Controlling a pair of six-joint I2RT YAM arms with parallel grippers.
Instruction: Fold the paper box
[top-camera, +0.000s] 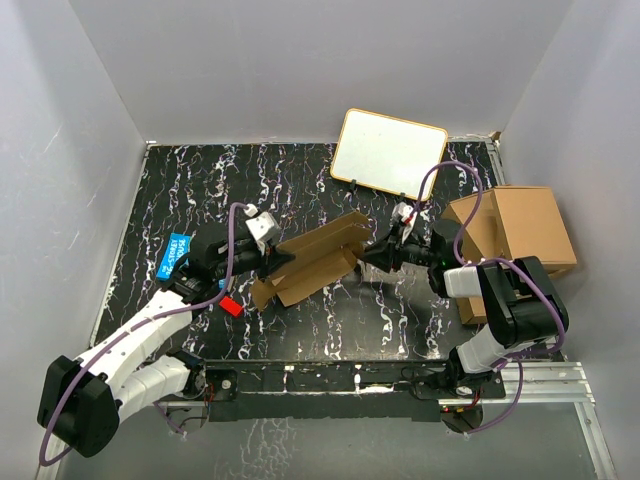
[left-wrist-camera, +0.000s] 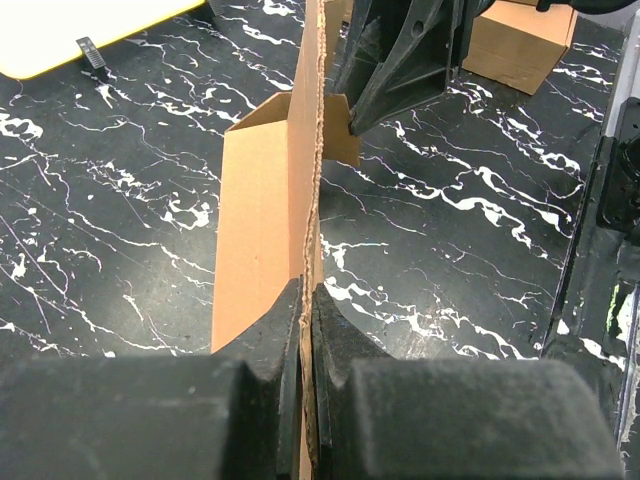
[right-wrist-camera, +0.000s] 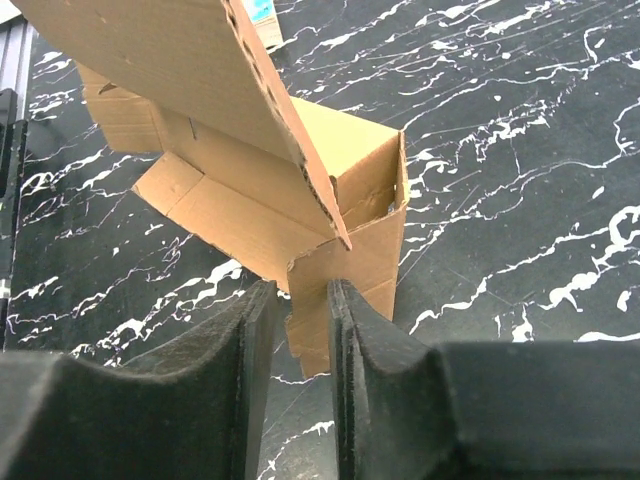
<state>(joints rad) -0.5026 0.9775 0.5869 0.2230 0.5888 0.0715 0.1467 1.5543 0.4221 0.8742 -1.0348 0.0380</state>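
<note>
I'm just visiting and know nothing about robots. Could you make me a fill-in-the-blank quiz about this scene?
The left arm's jaws pinch a half-folded box made of brown ____. The table is black with ____ streaks. The stack of bigger boxes stands on the robot's ____ side.
Missing words: cardboard; white; right.

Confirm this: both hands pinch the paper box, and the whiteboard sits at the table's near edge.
Not quite. The whiteboard sits at the table's far edge, as the top external view shows. Only the left hand pinches the paper box.
</note>
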